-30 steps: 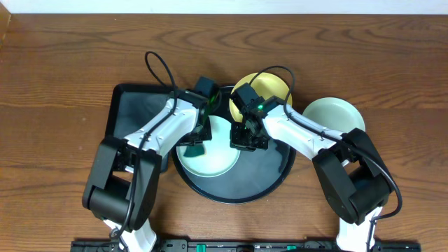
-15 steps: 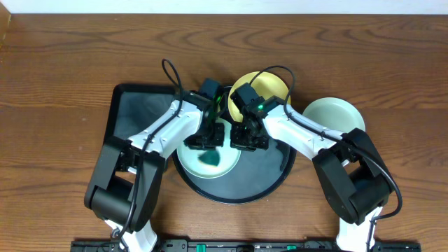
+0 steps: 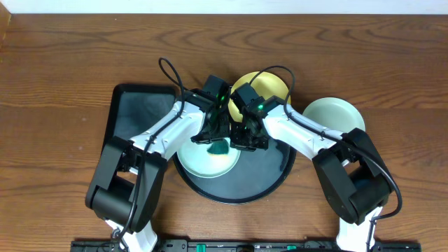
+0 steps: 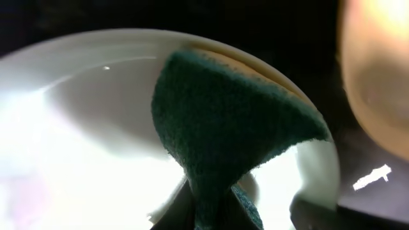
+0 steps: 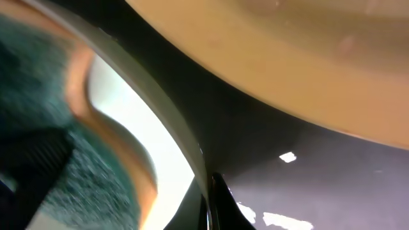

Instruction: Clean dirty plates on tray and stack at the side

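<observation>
A pale mint-blue plate (image 3: pixel 203 159) lies on the left part of the round black tray (image 3: pixel 269 178). My left gripper (image 3: pixel 218 143) is shut on a green sponge (image 4: pixel 230 128) pressed on that plate's (image 4: pixel 77 115) right side. My right gripper (image 3: pixel 245 140) is shut on the same plate's right rim (image 5: pixel 160 102), its fingers pinching the edge. A pale yellow plate (image 3: pixel 269 85) sits at the tray's back, close in the right wrist view (image 5: pixel 287 57). A second mint-blue plate (image 3: pixel 336 113) lies on the table to the right of the tray.
A rectangular black tray (image 3: pixel 133 112) lies left of the round tray, under my left arm. Brown wooden table (image 3: pixel 63 84) surrounds everything. Both arms meet over the round tray's middle.
My left gripper has swept the sponge rightward across the mint-blue plate, from its left side to near my right gripper. The right gripper has stayed on the rim.
</observation>
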Robot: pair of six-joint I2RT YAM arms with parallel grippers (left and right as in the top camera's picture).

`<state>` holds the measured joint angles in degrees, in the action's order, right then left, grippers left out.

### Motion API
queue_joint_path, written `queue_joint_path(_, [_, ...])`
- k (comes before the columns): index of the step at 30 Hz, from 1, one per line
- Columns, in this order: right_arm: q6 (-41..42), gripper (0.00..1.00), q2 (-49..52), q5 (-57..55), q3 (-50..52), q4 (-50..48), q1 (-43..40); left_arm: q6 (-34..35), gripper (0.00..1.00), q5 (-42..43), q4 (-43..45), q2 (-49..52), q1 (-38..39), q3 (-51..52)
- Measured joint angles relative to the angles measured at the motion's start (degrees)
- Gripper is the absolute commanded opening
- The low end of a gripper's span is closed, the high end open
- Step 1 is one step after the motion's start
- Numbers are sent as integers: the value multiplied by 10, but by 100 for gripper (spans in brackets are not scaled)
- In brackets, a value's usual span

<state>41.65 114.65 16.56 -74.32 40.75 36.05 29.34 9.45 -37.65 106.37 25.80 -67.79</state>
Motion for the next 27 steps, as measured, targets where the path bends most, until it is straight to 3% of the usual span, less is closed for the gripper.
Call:
queue_joint_path(10, [0,1,0,2,0,-1,0,17,7,-74,-55,-17,-59,-17])
queue_joint_path(19, [-2,1,1,5,0,1,-3,17,7,-114,-114,-148,-137,-37])
queue_joint_path(27, [-55,1,-2,-5,-9,5,-4,7,8,-117,-136,-235,-195,-38])
